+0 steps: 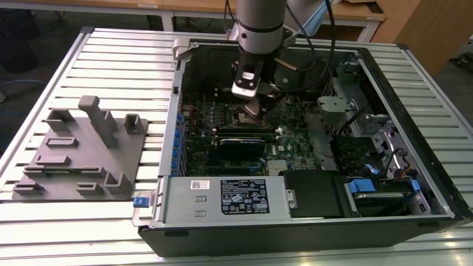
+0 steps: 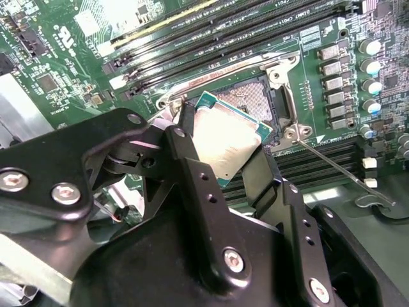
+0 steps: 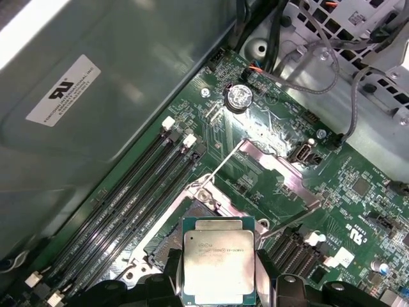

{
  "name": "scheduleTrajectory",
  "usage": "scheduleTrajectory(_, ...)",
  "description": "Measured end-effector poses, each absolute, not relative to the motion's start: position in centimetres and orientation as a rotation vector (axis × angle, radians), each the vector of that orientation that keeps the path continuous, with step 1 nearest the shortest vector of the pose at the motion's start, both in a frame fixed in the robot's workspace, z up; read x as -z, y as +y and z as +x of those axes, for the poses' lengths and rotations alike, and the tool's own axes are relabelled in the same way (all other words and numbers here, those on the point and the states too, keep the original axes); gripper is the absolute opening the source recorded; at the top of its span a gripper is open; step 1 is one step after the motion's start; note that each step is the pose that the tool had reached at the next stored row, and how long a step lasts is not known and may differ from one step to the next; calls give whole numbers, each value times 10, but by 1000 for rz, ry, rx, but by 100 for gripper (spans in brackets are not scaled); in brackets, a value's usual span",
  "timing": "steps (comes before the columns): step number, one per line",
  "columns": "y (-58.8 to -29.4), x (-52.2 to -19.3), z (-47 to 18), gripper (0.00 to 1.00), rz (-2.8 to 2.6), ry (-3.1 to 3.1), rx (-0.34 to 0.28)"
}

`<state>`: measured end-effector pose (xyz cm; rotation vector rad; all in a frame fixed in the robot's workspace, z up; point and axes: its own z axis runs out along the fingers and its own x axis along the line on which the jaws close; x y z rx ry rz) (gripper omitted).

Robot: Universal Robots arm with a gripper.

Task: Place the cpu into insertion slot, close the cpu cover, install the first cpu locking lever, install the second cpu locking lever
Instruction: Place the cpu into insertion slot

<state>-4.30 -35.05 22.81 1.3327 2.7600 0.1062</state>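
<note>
My gripper [image 2: 225,144] is shut on the cpu [image 2: 227,137], a flat square chip with a dull silver top, pinched by two opposite edges between black fingers [image 2: 192,173]. The chip hangs tilted just above the insertion slot [image 2: 255,96], whose dark pin field and silver rim lie open. In the first wrist view the cpu [image 3: 218,259] hovers over the slot [image 3: 169,224], and the cpu cover [image 3: 281,169] is flipped open beyond it. Two thin wire locking levers [image 3: 220,163] [image 2: 332,169] stand released. In the exterior view the gripper [image 1: 248,104] reaches down inside the computer case.
The open computer case [image 1: 414,100] lies on a slatted metal table [image 1: 111,61]. Long black memory slots [image 3: 128,198] flank the socket. Cables [image 3: 332,70] and a drive cage crowd the exterior view's right. A grey fixture [image 1: 81,155] sits on the exterior view's left.
</note>
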Motion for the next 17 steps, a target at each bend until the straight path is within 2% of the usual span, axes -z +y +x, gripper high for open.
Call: scheduleTrajectory(17, -350, -228, -44, 54, 1415, 2716, -103)
